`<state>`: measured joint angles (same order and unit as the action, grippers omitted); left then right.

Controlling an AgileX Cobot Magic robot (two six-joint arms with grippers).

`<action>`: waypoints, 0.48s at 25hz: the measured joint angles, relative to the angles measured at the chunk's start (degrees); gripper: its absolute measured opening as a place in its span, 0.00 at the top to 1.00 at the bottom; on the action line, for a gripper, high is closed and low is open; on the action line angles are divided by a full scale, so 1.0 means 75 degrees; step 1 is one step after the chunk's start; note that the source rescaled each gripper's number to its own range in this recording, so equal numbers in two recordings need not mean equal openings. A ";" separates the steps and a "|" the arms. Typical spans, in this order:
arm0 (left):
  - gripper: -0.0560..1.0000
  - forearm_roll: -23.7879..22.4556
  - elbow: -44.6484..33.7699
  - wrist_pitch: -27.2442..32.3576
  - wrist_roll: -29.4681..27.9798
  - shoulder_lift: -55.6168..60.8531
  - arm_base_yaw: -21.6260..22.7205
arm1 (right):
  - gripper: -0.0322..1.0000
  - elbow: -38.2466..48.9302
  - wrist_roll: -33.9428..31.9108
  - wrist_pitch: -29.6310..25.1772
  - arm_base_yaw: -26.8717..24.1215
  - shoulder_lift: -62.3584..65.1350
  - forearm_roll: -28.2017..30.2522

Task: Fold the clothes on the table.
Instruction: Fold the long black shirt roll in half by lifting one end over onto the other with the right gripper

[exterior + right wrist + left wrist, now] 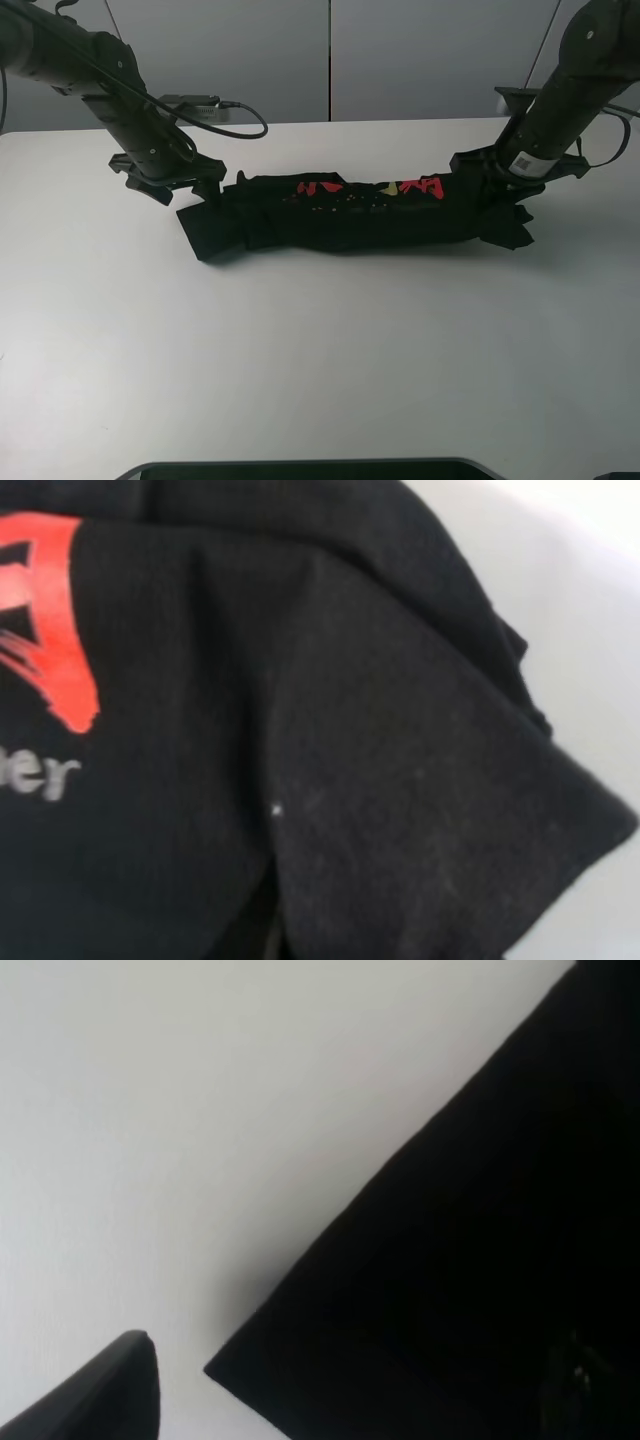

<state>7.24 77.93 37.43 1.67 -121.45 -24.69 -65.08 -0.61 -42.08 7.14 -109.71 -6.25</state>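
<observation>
The clothes (350,215), a black T-shirt with red and yellow print, lie folded into a long strip across the white table (320,350). My left gripper (185,188) is low at the strip's back-left end and stands open. In the left wrist view one of its fingers (100,1395) shows apart from the shirt's edge (480,1260). My right gripper (490,185) is down on the strip's right end, black against black, and its jaws are hidden. The right wrist view is filled by creased shirt fabric (350,730) with red print (50,600) and shows no fingers.
A dark rounded object (310,468) pokes in at the near edge of the table. A cable (235,115) loops off the left arm above the table's far edge. Grey wall panels stand behind the table.
</observation>
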 joint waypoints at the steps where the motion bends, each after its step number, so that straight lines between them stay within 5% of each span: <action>1: 0.01 0.0000 0.0000 0.0016 0.0000 0.0000 0.0000 | 0.77 0.0000 0.0000 -0.0105 0.0000 0.0188 0.0000; 7: 0.01 -0.0018 0.0000 0.0060 0.0000 0.0000 0.0000 | 0.77 -0.0436 0.0374 -0.1210 0.0000 0.0878 -0.0442; 12: 0.01 -0.0018 0.0000 0.0130 0.0059 0.0000 0.0000 | 0.77 -0.0887 0.1246 -0.1742 -0.0014 0.1007 -0.2248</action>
<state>7.10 77.93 38.40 2.10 -121.45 -24.69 -71.73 8.74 -55.15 7.04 -102.16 -23.12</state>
